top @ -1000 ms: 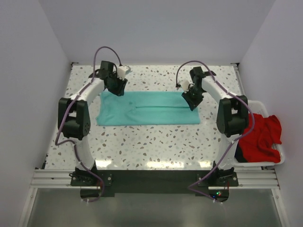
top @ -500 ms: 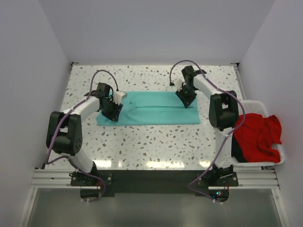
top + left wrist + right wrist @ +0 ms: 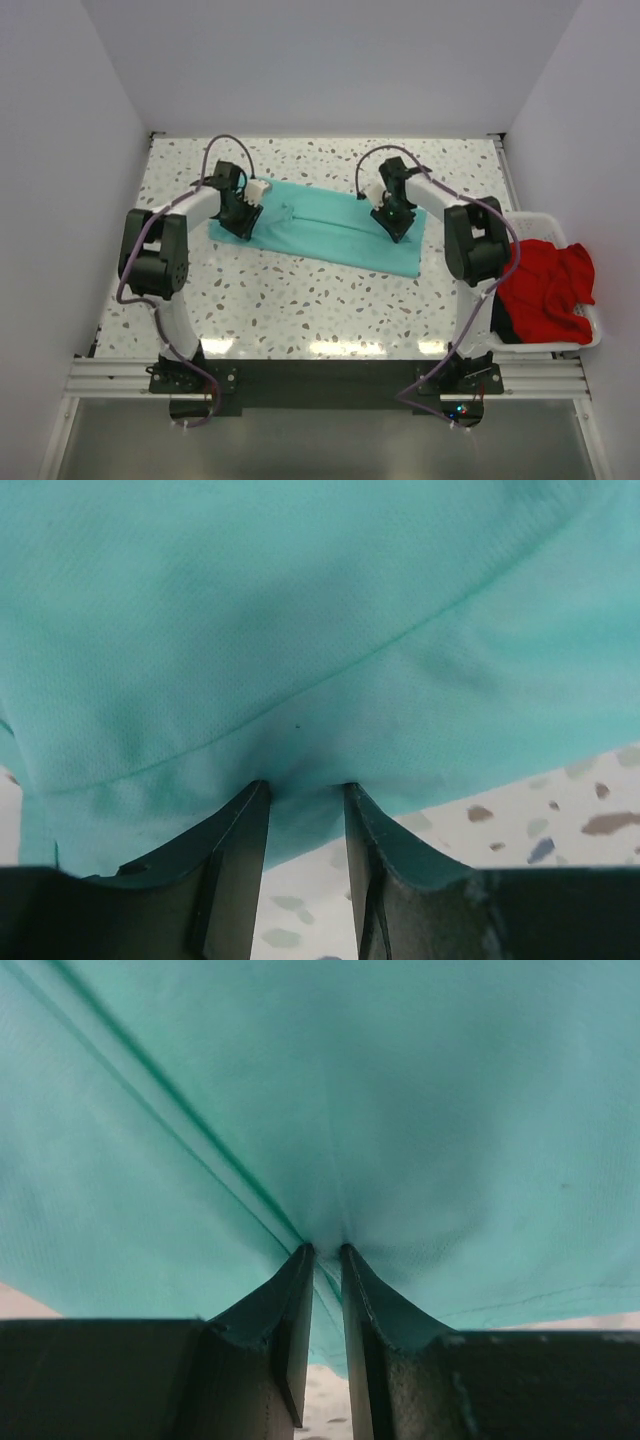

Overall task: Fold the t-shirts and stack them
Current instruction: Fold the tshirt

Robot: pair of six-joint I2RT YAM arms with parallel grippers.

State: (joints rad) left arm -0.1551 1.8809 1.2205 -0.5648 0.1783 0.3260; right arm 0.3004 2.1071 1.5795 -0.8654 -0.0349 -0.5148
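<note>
bench (image 3: 320, 300): pale top with dark speckles
basket (image 3: 548, 347): white plastic, at the bench's right edge

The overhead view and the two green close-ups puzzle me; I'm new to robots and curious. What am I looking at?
Two robot arms are bolted at the near edge of a speckled table. The overhead view comes from a fixed camera above and behind them. Each close-up comes from a camera on one wrist. A teal t-shirt, folded into a long strip, lies on the table. The left arm's fingers are partly open at its fabric at one end, the right arm's fingers pinch it at the other. A red t-shirt sits crumpled in a white basket at the table's right side.
</note>
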